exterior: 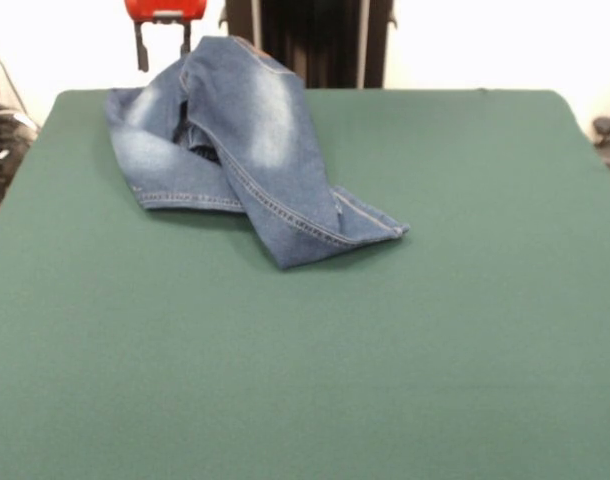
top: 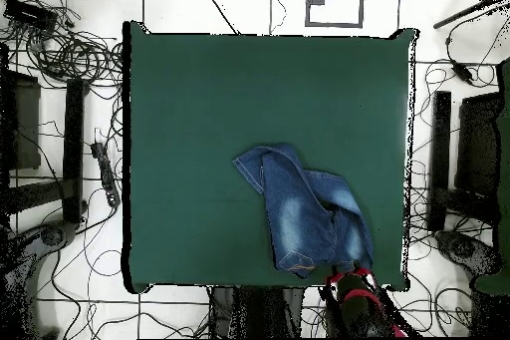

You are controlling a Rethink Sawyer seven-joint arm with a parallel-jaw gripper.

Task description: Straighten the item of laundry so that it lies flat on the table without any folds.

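The blue denim jeans [exterior: 250, 140] lie crumpled on the dark green table [exterior: 435, 330], at its far left part near the robot's side. One part rises in a tall fold; a leg end reaches toward the table's middle, and another part lies folded to the left. My gripper [exterior: 164, 50] hangs just above the far edge, left of the raised fold, its two black fingers apart and nothing between them. One finger [exterior: 185, 40] is close beside the denim. In the overhead view the jeans [top: 304, 216] lie by the bottom edge, with the gripper [top: 349, 276] at their lower right corner.
The table [top: 199, 107] is far bigger than the jeans. Cables [top: 70, 52] and black stands [top: 438, 157] surround it on the floor. The robot's dark pedestal [exterior: 325, 40] stands behind the far edge.
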